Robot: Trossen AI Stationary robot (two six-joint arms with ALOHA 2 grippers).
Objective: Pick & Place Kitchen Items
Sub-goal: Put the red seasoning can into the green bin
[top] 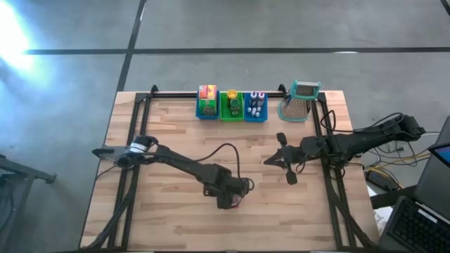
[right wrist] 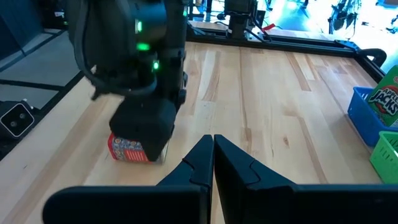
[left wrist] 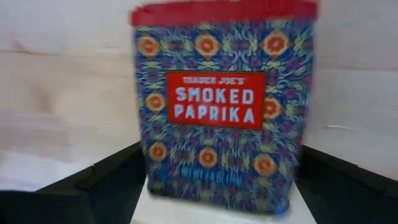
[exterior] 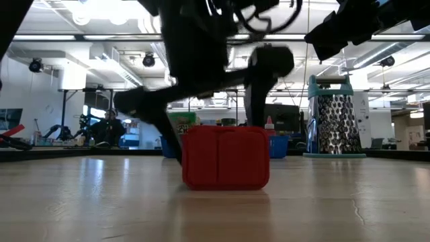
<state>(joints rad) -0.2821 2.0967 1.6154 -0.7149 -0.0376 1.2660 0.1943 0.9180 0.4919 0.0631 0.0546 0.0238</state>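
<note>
Straddling the smoked paprika tin (left wrist: 221, 106) low in the high view's centre, the left end effector (top: 228, 200) stands spread wide on the desk (top: 176, 140). Farther right, the right end effector (right wrist: 212, 163) hovers closed, empty.

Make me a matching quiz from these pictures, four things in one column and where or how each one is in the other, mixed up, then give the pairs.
Things:
1. paprika tin
2. grater
3. left gripper
4. right gripper

Places or states:
A. shut, holding nothing, over the table's right half
B. open, fingers on either side of the tin
C. lying on the table toward the front, away from the bins
D. standing at the back of the table, right of the bins

Pairs: 1-C, 2-D, 3-B, 4-A
</note>
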